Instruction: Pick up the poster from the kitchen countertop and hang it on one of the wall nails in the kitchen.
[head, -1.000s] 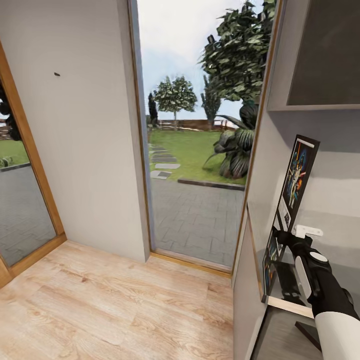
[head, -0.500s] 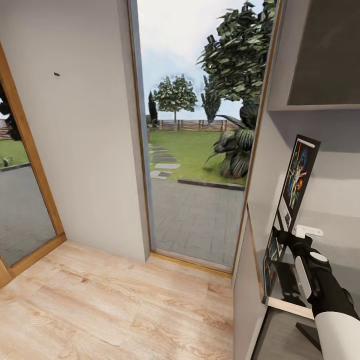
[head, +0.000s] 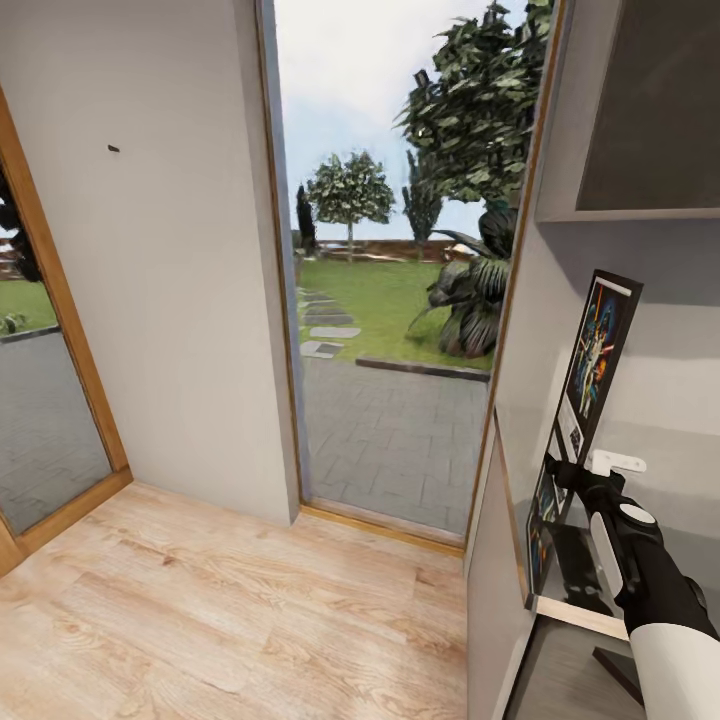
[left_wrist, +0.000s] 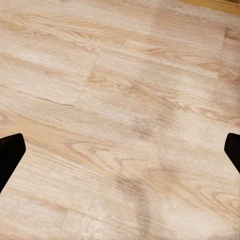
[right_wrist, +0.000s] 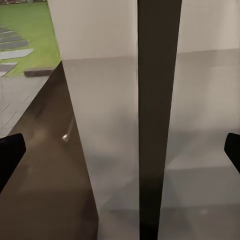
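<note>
My right gripper (head: 562, 478) reaches toward the poster (head: 592, 365), which stands upright and tilted on the kitchen countertop (head: 570, 610), leaning toward the grey wall behind it. In the right wrist view its thin dark edge (right_wrist: 159, 120) runs straight between my fingers (right_wrist: 10, 152), whose tips sit far apart at the frame's two sides with clear gaps to the edge. So my right fingers are spread wide around the poster, not yet closed on it. I judge the task is at its start: the poster has yet to be pinched and lifted, then carried across and hung.

My left gripper (left_wrist: 120, 150) hangs over bare wooden floor (left_wrist: 125, 100), its fingertips also wide apart with nothing between them.

The head view gives what my wrist cameras cannot: the wall nail (head: 113, 149), a tiny dark stub high on the pale wall well away from my right fingers, left of the glass door looking onto the garden. It also shows the poster's colourful face. The right wrist view alone tells me how squarely the edge sits between my fingers.
</note>
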